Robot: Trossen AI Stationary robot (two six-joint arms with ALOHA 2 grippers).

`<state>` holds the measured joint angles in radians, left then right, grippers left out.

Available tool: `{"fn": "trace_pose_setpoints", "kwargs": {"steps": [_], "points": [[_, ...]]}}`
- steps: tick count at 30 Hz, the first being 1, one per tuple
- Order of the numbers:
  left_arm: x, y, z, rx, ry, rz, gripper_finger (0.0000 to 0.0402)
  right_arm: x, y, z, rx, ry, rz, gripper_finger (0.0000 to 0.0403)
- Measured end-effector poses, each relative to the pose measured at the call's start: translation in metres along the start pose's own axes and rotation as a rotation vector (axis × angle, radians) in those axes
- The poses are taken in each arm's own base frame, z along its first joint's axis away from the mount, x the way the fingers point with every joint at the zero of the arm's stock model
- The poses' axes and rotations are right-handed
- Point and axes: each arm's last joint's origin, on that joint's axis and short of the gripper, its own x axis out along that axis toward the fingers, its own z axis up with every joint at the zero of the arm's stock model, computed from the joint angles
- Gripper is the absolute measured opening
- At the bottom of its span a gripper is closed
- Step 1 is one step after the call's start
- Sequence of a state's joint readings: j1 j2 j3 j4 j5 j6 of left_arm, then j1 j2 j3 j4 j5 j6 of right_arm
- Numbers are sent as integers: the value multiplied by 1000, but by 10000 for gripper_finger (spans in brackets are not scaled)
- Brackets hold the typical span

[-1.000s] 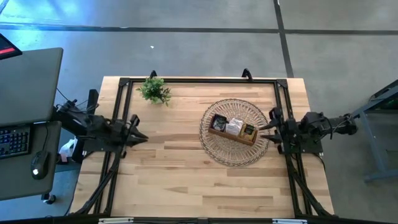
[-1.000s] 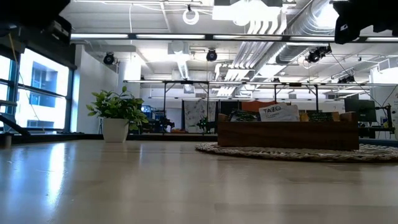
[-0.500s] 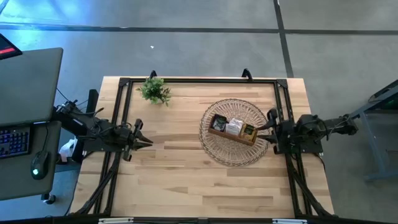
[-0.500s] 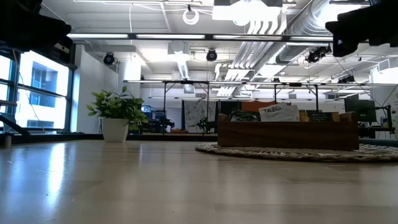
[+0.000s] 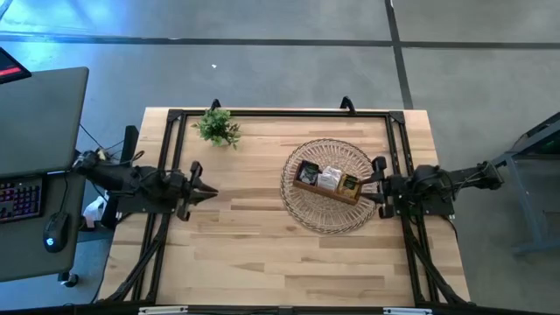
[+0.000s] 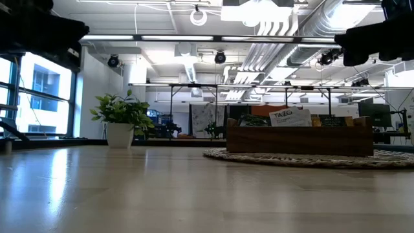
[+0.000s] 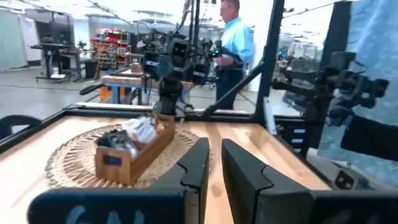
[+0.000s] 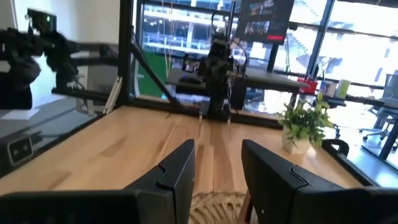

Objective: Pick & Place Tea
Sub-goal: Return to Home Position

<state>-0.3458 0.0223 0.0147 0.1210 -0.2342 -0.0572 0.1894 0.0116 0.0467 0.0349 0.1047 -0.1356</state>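
Note:
Tea packets point(image 5: 330, 178) stand in a brown wooden tray point(image 5: 325, 193) that rests on a round wicker basket point(image 5: 328, 215) at the table's right half. One white packet point(image 6: 290, 117) sticks up above the tray's wall point(image 6: 297, 139). My right gripper point(image 5: 369, 184) hovers level just right of the tray, over the basket's rim point(image 8: 217, 202), open with nothing between its fingers point(image 8: 217, 152). My left gripper point(image 5: 213, 190) hovers level at the table's left side, pointing toward the tray point(image 7: 124, 165). Its fingers point(image 7: 214, 146) stand a narrow gap apart and hold nothing.
A small green plant point(image 5: 217, 128) in a white pot point(image 6: 119, 134) stands at the far left corner. Black frame rails point(image 5: 280, 114) run along the table's far and side edges. A desk with a keyboard point(image 5: 22, 197) stands left of the table. A person point(image 7: 236, 43) stands beyond its right side.
Both grippers have sunk a little toward the table; in the low view their dark shapes come lower into the picture. The tray, the tea and the basket have stayed where they were.

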Motion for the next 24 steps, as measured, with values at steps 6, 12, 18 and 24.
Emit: {"fn": "trace_pose_setpoints", "kwargs": {"steps": [6,12,18,24], "points": [[1,13,-6,-27,56,74,43,0,1,-9,36,91,14,129],[2,21,-8,-70,73,143,43,1,4,-12,46,48,78,129],[2,21,-8,-72,72,150,43,2,5,-14,27,40,97,129],[2,21,-8,-72,73,150,44,2,5,-14,29,42,94,129]]}}
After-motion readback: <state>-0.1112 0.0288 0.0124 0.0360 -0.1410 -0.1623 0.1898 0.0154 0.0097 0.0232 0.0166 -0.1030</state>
